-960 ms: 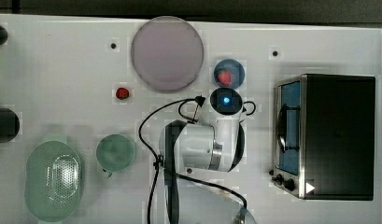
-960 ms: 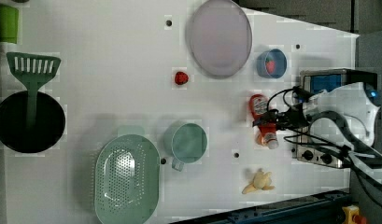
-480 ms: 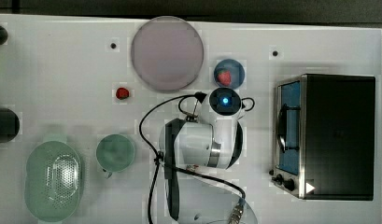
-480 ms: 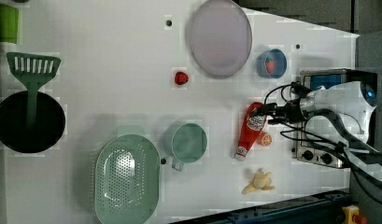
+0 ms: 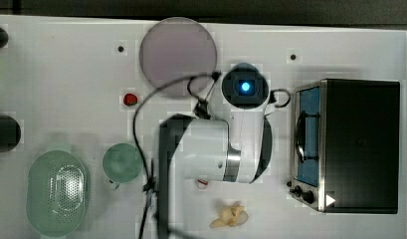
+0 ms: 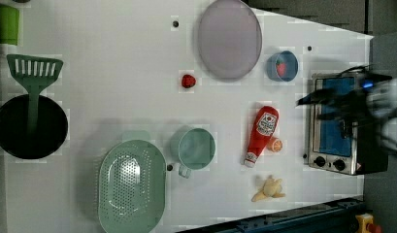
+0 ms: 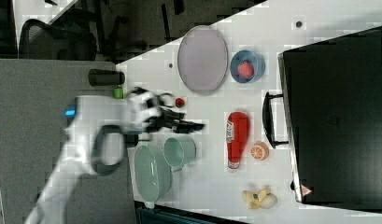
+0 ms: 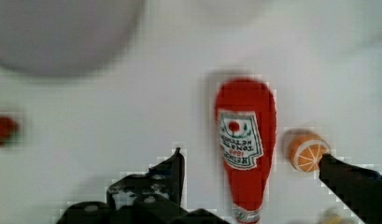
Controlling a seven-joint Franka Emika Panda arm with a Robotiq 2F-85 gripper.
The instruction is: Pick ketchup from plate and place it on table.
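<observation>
The slim red ketchup bottle [image 6: 261, 135] with a white label and a whitish cap lies flat on the broad white surface [image 6: 108, 97], well apart from the large round lilac-grey plate [image 6: 229, 39], which carries nothing. In the left view the bottle's cap end points toward the bottom of the picture, and a small orange slice [image 6: 274, 144] lies just beside its narrow neck on the left view's right. Near the cap end, further down in the left view, rests a pale yellowish peeled-banana toy [image 6: 269, 188]. A small blue round dish [image 6: 282, 66] with a red strawberry-like item inside sits just beside the plate, and a small red round blob [image 6: 188, 81] lies on the plate's other side. A mint-green mug [image 6: 196, 149], a pale green perforated colander [image 6: 132, 185], a black pan [image 6: 31, 127] with a green slotted spatula [image 6: 33, 82] resting in it, and a silver toaster oven [image 6: 334, 125] with a blue-tinted door also stand on the surface. The gripper [image 8: 254, 186] is open: in the wrist view its two dark fingers [image 8: 172, 170] stand wide apart on either side of the bottle, touching nothing and raised above it. In the right view the white robot arm [image 7: 104, 135] reaches out above the surface with the gripper's dark fingers pointing toward the bottle.
</observation>
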